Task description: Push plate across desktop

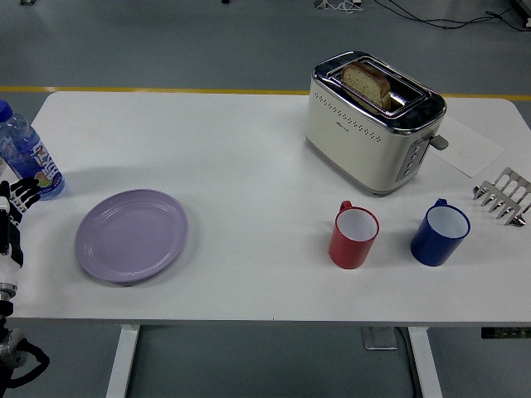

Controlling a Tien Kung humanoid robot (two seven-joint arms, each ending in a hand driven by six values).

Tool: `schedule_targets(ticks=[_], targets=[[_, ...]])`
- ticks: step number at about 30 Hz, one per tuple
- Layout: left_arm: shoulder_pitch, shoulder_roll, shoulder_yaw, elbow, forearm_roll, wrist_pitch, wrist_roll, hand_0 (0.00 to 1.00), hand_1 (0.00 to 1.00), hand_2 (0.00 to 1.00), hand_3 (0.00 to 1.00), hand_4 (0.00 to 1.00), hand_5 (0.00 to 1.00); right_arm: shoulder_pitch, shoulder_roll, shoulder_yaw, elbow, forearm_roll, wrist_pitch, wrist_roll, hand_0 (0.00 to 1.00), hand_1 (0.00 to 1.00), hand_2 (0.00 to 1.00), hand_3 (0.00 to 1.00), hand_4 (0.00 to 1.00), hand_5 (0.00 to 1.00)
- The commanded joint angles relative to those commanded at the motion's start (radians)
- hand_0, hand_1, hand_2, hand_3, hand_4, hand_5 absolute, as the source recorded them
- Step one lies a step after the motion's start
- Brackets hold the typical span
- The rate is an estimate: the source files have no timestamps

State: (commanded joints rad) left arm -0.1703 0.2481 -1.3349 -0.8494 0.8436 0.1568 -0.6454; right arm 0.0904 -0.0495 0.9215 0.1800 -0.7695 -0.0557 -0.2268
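Trouble, if it comes, most likely comes from the left side; the left hand [18,199] shows only as a sliver at the picture's left edge, a few black-and-white fingers by the table's side, and they are open and spread; it has hold of nothing that can be seen. The lilac plate [131,235] lies flat on the white table [249,157], towards the near-left part, apart from the hand and empty; nothing touches it, so the push looks not yet begun. The right hand is out of view.

The water bottle [25,156] stands upright just beside the hand, between it and the far-left corner; a careless swing towards the plate could clip it and knock it over. A push aimed too low on the rim might ride over the shallow edge rather than shove it; one pressed down on the lip could tip the plate. If the plate slides rightward, the red mug [355,237] stands in its path, with the blue mug [440,233] beyond; the toaster [373,120], with bread in its slot, and the metal rack [503,196] sit well clear.
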Motion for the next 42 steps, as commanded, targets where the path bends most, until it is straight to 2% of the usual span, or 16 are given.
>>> schedule_targets(ticks=[9,14,20,42], targets=[[-0.018,-0.023,0.017,0.012,-0.020,0.001,0.000,0.770,0.782,0.762,0.664,0.490,0.998,0.005,0.000,0.001,0.000,-0.005,0.001,-0.001,0.634,0.614,0.679,0.614,0.464,0.374],[-0.023,-0.026,0.037,0.026,-0.038,0.026,0.000,0.757,0.777,0.753,0.654,0.478,0.998,0.007,0.001,0.000,0.000,-0.008,0.002,-0.002,0.634,0.613,0.679,0.613,0.459,0.375],[-0.030,-0.046,0.045,0.038,-0.051,0.049,0.000,0.753,0.774,0.752,0.645,0.474,0.998,0.007,0.003,0.001,0.000,-0.013,0.003,-0.006,0.633,0.614,0.679,0.613,0.457,0.374],[-0.063,-0.097,0.083,0.065,-0.087,0.056,0.000,0.743,0.767,0.746,0.632,0.457,0.998,0.012,0.005,-0.021,0.000,0.000,0.008,-0.007,0.634,0.613,0.679,0.612,0.453,0.375]])
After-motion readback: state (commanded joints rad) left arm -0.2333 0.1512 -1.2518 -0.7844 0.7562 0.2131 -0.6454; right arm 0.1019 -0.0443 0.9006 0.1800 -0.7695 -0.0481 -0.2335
